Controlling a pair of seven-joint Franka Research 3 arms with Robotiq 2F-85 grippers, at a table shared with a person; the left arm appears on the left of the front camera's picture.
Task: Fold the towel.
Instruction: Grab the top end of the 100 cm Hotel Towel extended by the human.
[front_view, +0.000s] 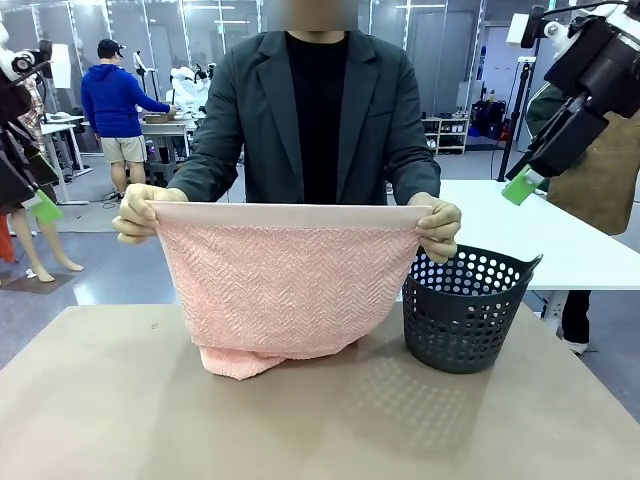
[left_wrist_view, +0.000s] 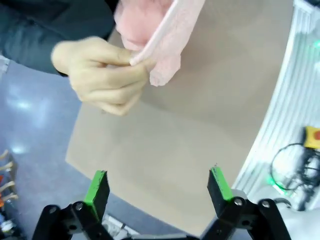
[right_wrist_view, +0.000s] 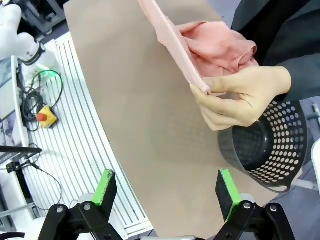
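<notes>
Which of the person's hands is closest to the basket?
The hand on the robot's right side, pinching the towel's top corner right by the dark basket's rim. The other hand holds the opposite corner, well away from it.

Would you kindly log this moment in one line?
towel: person holds top corners, lower end on table | left gripper: open | right gripper: open

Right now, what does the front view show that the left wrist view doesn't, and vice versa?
Front extras: dark basket beside the towel, which hangs spread between the person's two hands, bottom bunched on the table. Left wrist extras: yellow stop button and cables beside the table. Shared: towel, table, one hand pinching a towel corner.
</notes>
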